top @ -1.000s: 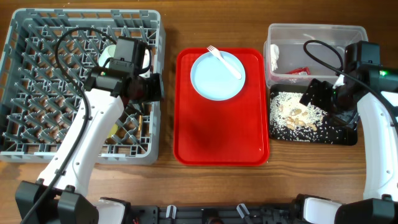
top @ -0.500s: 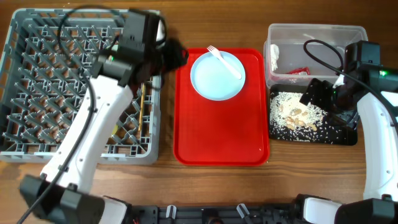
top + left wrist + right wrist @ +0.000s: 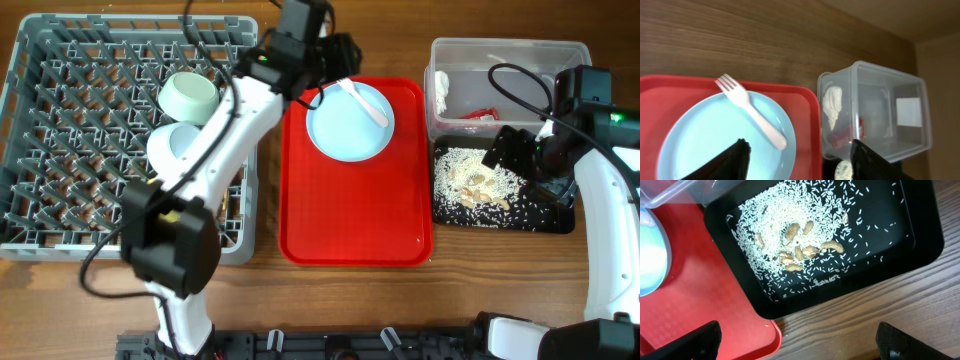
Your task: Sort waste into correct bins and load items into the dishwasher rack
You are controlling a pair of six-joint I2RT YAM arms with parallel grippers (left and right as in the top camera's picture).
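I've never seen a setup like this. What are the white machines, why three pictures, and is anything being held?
These are two robot arms at a table, each ending in a two-fingered tool. The wide picture looks down from above; the other two come from a camera on each wrist, so the dark shapes at their bottom edges are that arm's own fingers. On the table stand a grey dishwasher rack with a green bowl in it, a red tray carrying a blue plate with a white fork on it, a clear tub holding crumpled paper and a red sachet, and a black tray of rice grains and scraps. The left tool hovers open above the plate; the right tool hangs open above the black tray. Neither holds anything.
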